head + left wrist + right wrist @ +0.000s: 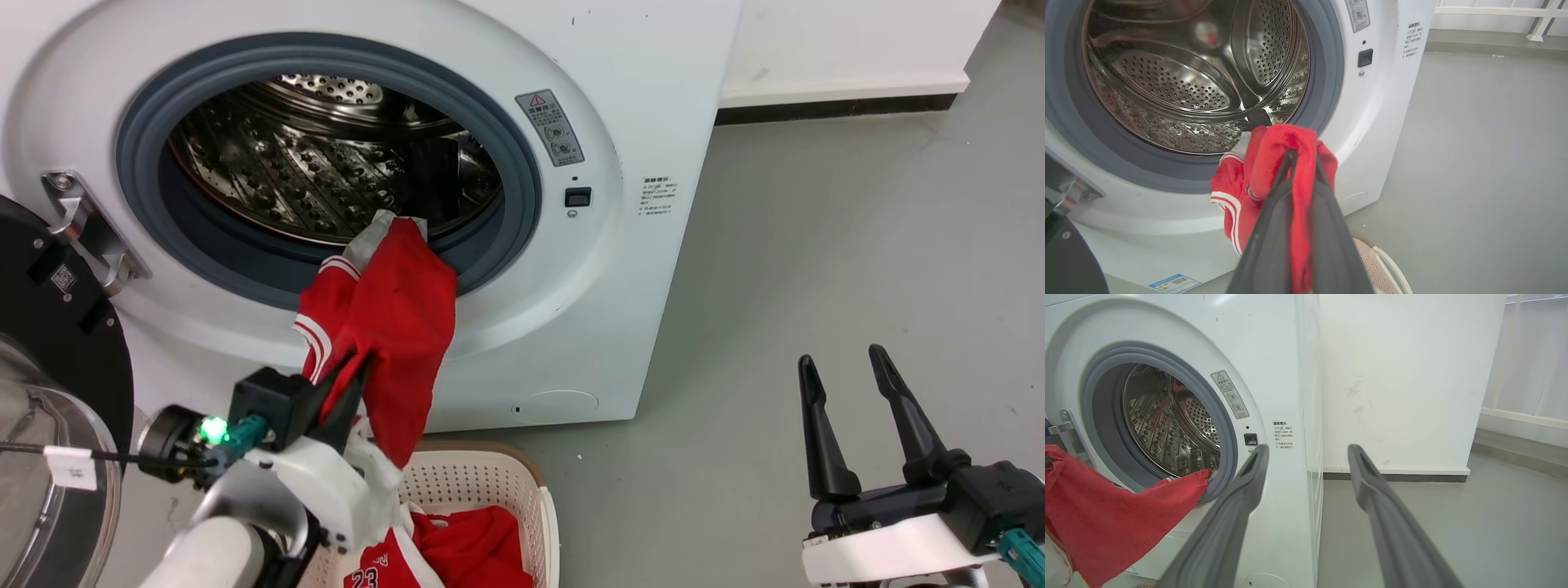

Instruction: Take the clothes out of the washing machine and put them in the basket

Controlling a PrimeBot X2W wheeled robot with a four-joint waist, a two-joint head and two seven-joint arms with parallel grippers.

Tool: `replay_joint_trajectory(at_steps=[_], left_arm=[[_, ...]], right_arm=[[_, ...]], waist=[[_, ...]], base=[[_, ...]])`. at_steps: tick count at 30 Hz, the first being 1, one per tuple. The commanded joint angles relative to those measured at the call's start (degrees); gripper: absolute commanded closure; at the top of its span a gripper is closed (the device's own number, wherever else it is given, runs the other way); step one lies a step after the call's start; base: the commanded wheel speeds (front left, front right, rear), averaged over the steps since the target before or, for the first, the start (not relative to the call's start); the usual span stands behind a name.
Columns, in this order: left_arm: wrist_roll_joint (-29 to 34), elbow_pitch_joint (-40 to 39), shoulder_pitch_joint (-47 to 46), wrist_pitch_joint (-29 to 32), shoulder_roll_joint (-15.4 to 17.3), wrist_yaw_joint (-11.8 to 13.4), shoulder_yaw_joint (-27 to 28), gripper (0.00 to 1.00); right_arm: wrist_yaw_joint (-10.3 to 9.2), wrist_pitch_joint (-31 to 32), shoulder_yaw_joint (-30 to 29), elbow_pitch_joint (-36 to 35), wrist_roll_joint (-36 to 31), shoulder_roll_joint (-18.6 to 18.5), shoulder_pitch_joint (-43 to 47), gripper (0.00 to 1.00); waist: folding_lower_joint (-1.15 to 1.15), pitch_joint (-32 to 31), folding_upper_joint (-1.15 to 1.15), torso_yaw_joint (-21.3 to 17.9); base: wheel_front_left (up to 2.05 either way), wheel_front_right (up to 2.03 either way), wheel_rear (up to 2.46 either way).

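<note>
A red garment (392, 318) with white-and-red striped edging hangs out over the grey rim of the washing machine (645, 98), its upper end still on the porthole lip. My left gripper (353, 369) is shut on this garment (1274, 163) just below the porthole, above the basket (490, 482). More red clothes, one marked "23" (408, 563), lie in the basket. The steel drum (1180, 81) behind shows no other cloth. My right gripper (845, 363) stands open over the floor to the right, nothing between its fingers (1367, 477).
The black-framed glass door (49, 392) hangs open at the left beside my left arm. Grey floor (816, 245) spreads to the right of the machine, bounded by a white wall with dark skirting (841, 106).
</note>
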Motion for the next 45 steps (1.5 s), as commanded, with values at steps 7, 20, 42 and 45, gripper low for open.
replay_joint_trajectory(at_steps=[7, 20, 42, 45], left_arm=[[-1.5, 0.8, 4.1, 0.3, -1.0, -0.4, -2.1, 1.0], [-4.0, 16.4, 5.3, -3.7, -6.4, -4.9, -5.9, 1.0], [-5.3, 51.0, -10.8, -11.5, -16.5, -10.2, -7.0, 1.0], [-5.3, 55.4, -14.5, -11.9, -17.4, -10.5, -7.0, 1.0]], right_arm=[[-0.05, -0.1, -0.2, -0.2, 0.5, 0.1, -1.8, 0.0], [-0.04, -0.1, -1.0, -0.6, 0.6, 0.1, -4.6, 0.0], [-0.04, -0.1, -0.7, -1.4, 1.8, 0.1, -10.9, 0.0], [-0.04, -0.1, -0.7, -1.7, 1.9, 0.1, -12.2, 0.0]], waist=[[0.01, 2.7, 0.0, -0.8], [0.01, 7.6, 0.0, -2.6], [0.01, 18.2, 0.0, -4.0], [0.01, 20.3, 0.0, -4.3]], base=[[0.0, 0.0, 0.0], [0.0, 0.0, 0.0], [0.0, 0.0, 0.0], [0.0, 0.0, 0.0]])
